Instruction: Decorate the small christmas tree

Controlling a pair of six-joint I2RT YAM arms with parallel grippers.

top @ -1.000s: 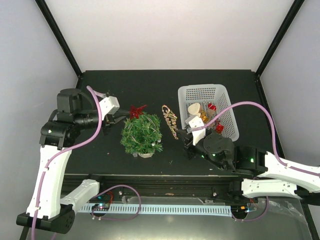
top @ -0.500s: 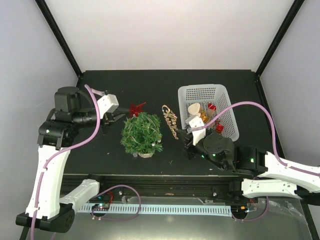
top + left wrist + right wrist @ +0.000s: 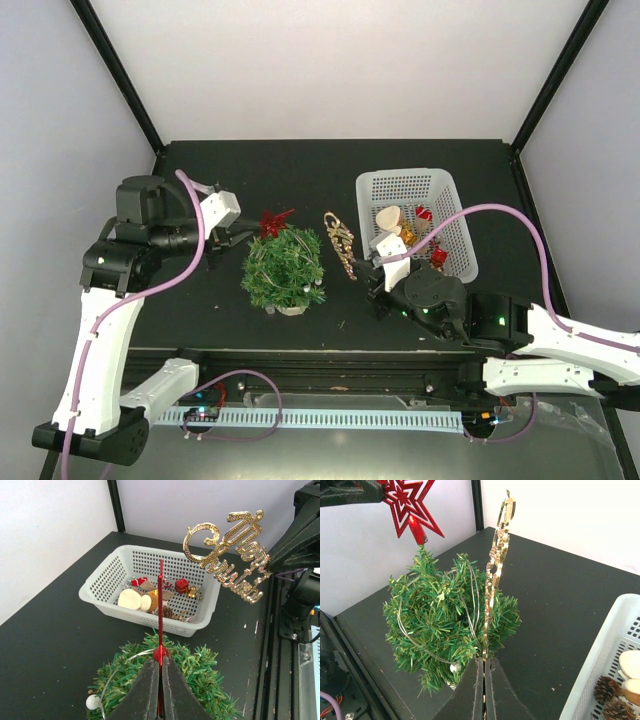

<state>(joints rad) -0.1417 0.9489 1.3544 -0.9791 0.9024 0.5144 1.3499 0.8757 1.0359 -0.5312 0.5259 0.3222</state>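
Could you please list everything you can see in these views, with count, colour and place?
small christmas tree: one, green, table centre, wound with a silver strand.
star topper: one, red, at the treetop.
glitter sign: one, gold, held up right of the tree.
basket: one, white mesh, right side of the table.
ornaments: several, red, gold, cream, brown, inside the basket.
table: one, black.
left gripper: one, dark, shut on the star topper.
right gripper: one, dark, shut on the glitter sign.
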